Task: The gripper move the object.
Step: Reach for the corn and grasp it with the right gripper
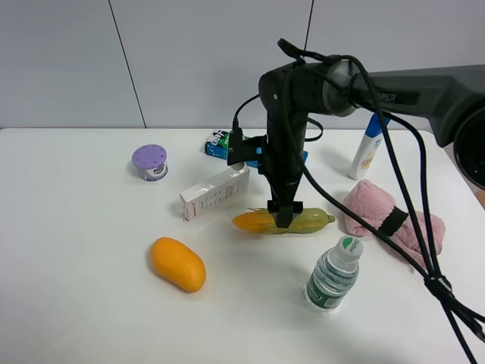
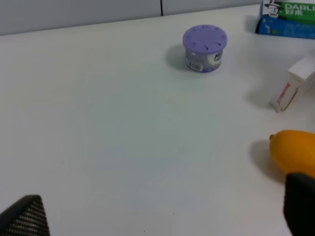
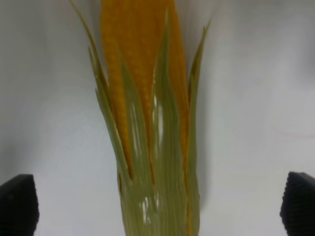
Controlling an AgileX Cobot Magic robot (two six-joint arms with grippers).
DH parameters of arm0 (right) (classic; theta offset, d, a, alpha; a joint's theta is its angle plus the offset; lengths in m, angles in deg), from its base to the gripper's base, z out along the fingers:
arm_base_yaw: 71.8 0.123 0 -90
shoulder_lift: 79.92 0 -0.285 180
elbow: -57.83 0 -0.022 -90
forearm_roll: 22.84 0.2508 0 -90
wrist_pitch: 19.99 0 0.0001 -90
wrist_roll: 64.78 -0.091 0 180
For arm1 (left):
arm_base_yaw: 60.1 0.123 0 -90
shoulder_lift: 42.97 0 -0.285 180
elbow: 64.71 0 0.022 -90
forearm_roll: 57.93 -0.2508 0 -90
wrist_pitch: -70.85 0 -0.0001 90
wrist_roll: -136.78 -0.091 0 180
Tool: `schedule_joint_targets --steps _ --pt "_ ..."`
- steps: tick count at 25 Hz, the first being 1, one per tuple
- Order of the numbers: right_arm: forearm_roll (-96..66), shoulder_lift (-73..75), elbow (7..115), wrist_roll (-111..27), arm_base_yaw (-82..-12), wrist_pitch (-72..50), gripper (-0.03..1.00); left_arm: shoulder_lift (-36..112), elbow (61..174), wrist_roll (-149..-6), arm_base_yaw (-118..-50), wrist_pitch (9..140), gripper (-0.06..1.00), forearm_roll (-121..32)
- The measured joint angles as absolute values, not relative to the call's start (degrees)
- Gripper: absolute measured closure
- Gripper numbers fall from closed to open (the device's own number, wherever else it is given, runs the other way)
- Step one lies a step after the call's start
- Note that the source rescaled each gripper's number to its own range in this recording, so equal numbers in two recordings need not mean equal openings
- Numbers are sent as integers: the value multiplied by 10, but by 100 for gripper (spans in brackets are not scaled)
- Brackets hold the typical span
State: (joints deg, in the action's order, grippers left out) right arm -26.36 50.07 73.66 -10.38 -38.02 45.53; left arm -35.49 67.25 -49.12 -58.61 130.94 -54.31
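Right now the gripper [image 1: 283, 220] hangs low over the corn [image 1: 254, 221], which lies on the table [image 1: 91, 250] — jaws wide, one either side of the husk, nothing gripped. Approach isn't finished; next it probably needs some more lowering and a square close on the cob — then a lift.

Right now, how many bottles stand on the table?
2. A clear water bottle stands in front of the corn; a white bottle stands behind the pink towel. The arm could hide more.
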Motion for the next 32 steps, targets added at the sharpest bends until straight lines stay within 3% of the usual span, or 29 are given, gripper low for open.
schedule_joint_targets --steps 7,14,32 --pt "-284 501 734 -106 -367 450 -1 -355 673 -491 -586 1309 -6 -543" --pt "-304 500 664 -120 -353 420 -1 -355 673 -491 -586 1309 -6 -543" --pt "-306 500 589 -125 -362 251 -1 -355 673 -491 -586 1309 -6 -543"
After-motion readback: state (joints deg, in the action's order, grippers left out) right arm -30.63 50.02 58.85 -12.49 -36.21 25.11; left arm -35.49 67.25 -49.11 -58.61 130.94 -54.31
